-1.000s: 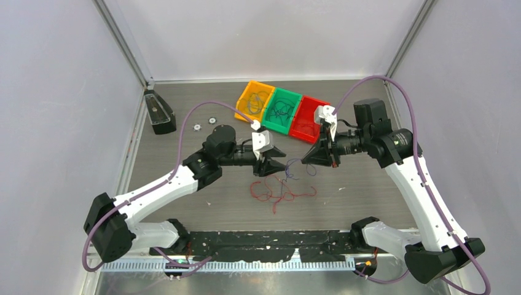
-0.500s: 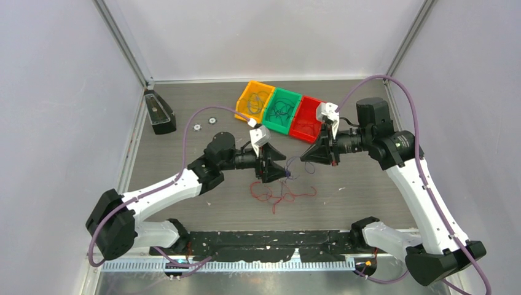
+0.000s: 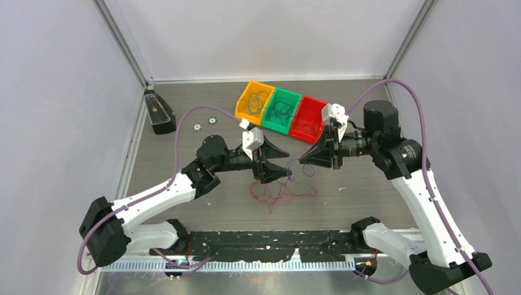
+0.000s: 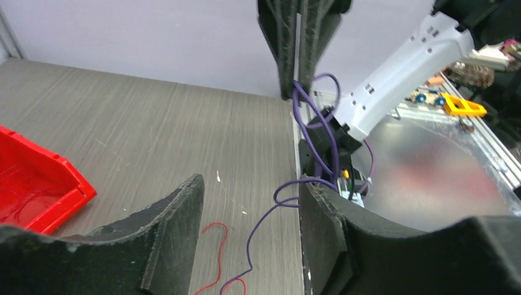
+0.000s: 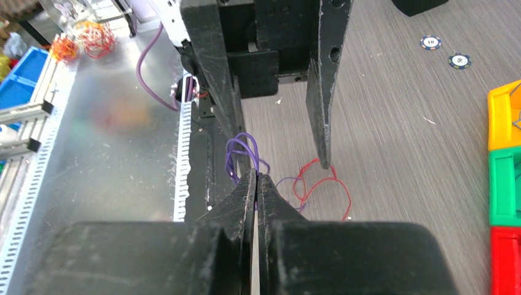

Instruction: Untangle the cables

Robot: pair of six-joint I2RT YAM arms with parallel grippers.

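Observation:
A thin purple cable (image 3: 295, 169) hangs between my two grippers above the table. A red cable (image 3: 278, 192) lies in curls on the table below, and the purple cable's lower end trails into it. My right gripper (image 3: 302, 162) is shut on the purple cable (image 5: 241, 150). In the left wrist view it comes from above, closed (image 4: 299, 74). My left gripper (image 3: 284, 165) is open. The purple cable (image 4: 316, 132) loops over the tip of its right finger (image 4: 319, 215) and passes down between the jaws (image 4: 250, 181). The red cable (image 4: 215, 246) shows beneath.
Yellow (image 3: 254, 100), green (image 3: 281, 110) and red (image 3: 309, 118) bins stand at the back centre, with thin cables in them. A black box (image 3: 159, 112) and two small chips (image 3: 204, 123) are at the back left. A black rail (image 3: 270, 238) runs along the front edge.
My left gripper has rolled and edged right toward the right gripper, its jaws now apart around the purple cable. My right arm has drawn back a little, still shut on the cable.

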